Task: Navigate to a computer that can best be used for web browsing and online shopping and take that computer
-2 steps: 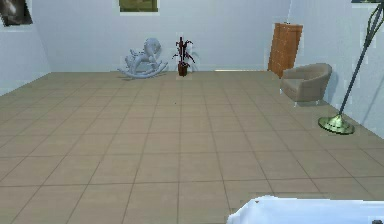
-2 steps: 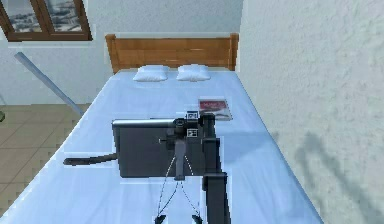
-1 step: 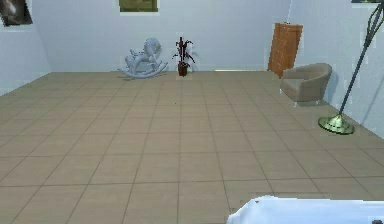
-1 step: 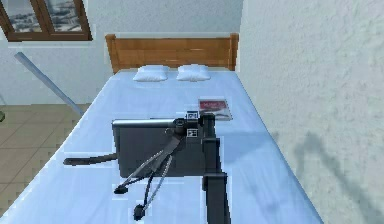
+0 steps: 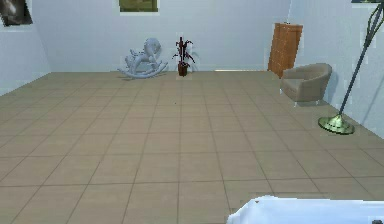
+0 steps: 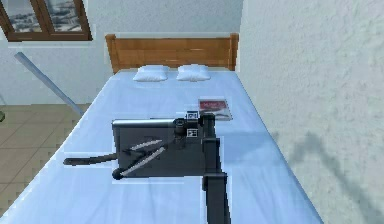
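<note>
**Arm out over the bed, laptop right at the gripper**

Arm side view, nearest first: the dark arm bar (image 6: 213, 190) rises from the bottom edge, across a pale blue bed (image 6: 265, 170). At its far end sit the two white marker squares, and left of them the gripper (image 6: 98, 166), thin fingers slanting down-left. Between its fingers, raised off the sheet, is the laptop (image 6: 135, 133), a dark grey slab mid-bed. The gripper holds the laptop up above the bed.

Further up the bed, a red-and-white book (image 6: 213, 106) lies near the right side. Beyond that, two white pillows (image 6: 152, 73) rest side by side against a wooden headboard (image 6: 175, 50). Behind is a pale wall, w/ a dark-framed window (image 6: 45, 18) top left.

Forward view now: a white bed corner (image 5: 300, 212) pokes in bottom right, then a wide stretch of beige tiled floor (image 5: 150, 140). On the right stands a green floor lamp (image 5: 340, 120), w/ a beige armchair (image 5: 305, 82) past it and a wooden cabinet (image 5: 285, 48) at the far wall. Centre of that far wall: a potted plant (image 5: 182, 58), and just left of it a pale grey rocking horse. A framed picture (image 5: 138, 5) hangs above.
</note>
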